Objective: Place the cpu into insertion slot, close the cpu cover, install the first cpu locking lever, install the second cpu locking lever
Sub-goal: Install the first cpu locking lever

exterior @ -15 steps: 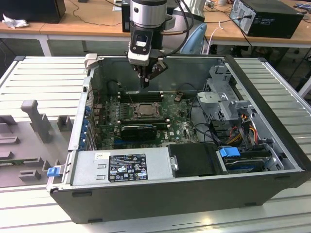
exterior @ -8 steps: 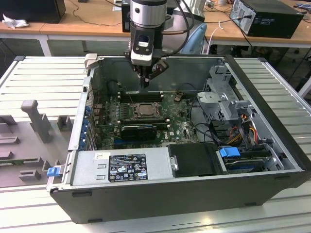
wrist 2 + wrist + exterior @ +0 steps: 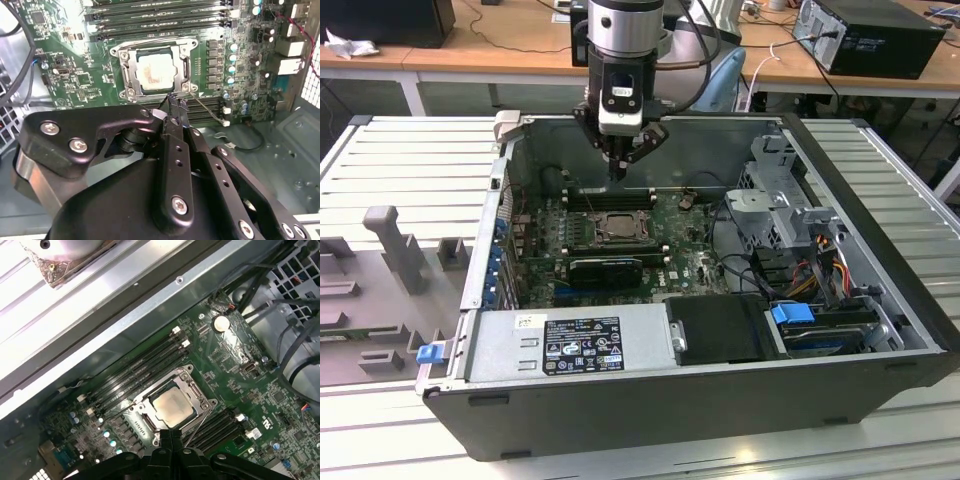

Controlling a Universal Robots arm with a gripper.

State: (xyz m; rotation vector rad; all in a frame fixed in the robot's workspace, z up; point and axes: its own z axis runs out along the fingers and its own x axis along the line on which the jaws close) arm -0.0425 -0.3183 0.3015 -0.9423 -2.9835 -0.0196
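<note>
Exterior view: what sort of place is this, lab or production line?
Probably a robotics lab or workshop, not a line: the open computer case sits on a ribbed metal table, with wooden desks and another computer behind.

A big grey table point(image 3: 410, 150) with long ridges fills the near part of the scene, and some grey plastic blocks point(image 3: 392, 250) stand on it on the exterior view's left. Far behind it runs a long wooden desk point(image 3: 480, 50) with white legs, and thin dark cables point(image 3: 520, 30) lie across its top. A black box point(image 3: 385, 18) and a crumpled white scrap point(image 3: 345, 45) sit on the desk on the exterior view's left, a black computer tower point(image 3: 870, 35) lies on it on the exterior view's right, and the light is bright and even.
</note>
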